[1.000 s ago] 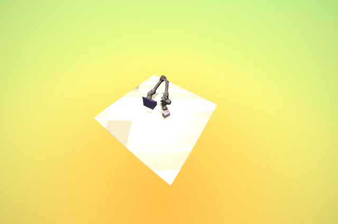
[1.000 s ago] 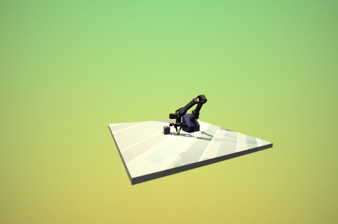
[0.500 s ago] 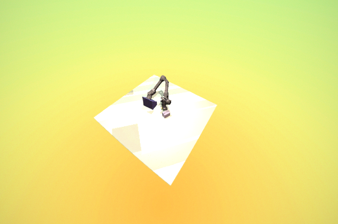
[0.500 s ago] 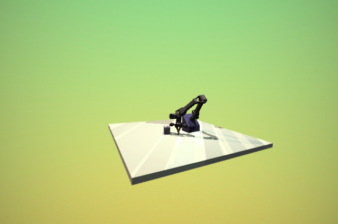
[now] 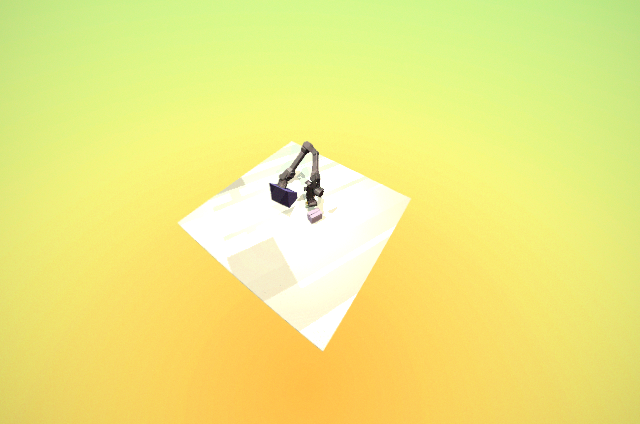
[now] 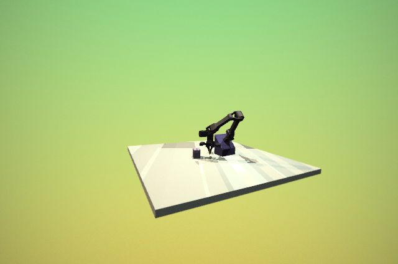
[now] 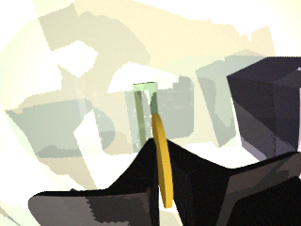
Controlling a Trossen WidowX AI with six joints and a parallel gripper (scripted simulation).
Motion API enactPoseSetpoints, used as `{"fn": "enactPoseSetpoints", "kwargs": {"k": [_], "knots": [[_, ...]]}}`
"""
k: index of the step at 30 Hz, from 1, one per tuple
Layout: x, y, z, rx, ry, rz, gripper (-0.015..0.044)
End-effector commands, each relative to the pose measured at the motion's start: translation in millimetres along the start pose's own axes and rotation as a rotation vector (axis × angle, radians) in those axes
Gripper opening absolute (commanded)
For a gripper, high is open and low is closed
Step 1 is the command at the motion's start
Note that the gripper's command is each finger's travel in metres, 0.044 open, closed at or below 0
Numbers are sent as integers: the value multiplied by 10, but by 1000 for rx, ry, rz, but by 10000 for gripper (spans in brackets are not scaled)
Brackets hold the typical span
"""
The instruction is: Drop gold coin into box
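Gold coin (image 7: 163,162) upright, edge down, pinched in nearly closed end effector (image 5: 311,203) (image 6: 209,154) (image 7: 156,143), at the holder (image 7: 140,115); upright likely suits the box (image 5: 314,216) (image 6: 196,153) (image 7: 265,104) slot.

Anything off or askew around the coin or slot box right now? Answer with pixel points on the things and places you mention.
Nothing stands out: the gold coin (image 7: 163,162) is on edge in the closed gripper (image 6: 209,154) (image 7: 156,143), and the slot box (image 5: 314,216) (image 6: 196,153) (image 7: 263,104) sits upright beside it.
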State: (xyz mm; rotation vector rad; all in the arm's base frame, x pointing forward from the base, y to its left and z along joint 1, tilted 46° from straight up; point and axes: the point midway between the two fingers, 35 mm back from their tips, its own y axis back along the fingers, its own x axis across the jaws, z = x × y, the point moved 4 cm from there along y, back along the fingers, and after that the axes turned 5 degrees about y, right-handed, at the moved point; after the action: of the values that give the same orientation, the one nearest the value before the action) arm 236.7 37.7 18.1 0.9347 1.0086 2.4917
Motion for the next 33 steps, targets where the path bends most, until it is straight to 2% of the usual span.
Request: {"fn": "enactPoseSetpoints", "kwargs": {"k": [1,26,33], "knots": [[-30,127,19,-1,7,-11,0],[20,672,0,-5,13,-4,0],[35,674,-15,-4,229,-5,0]]}}
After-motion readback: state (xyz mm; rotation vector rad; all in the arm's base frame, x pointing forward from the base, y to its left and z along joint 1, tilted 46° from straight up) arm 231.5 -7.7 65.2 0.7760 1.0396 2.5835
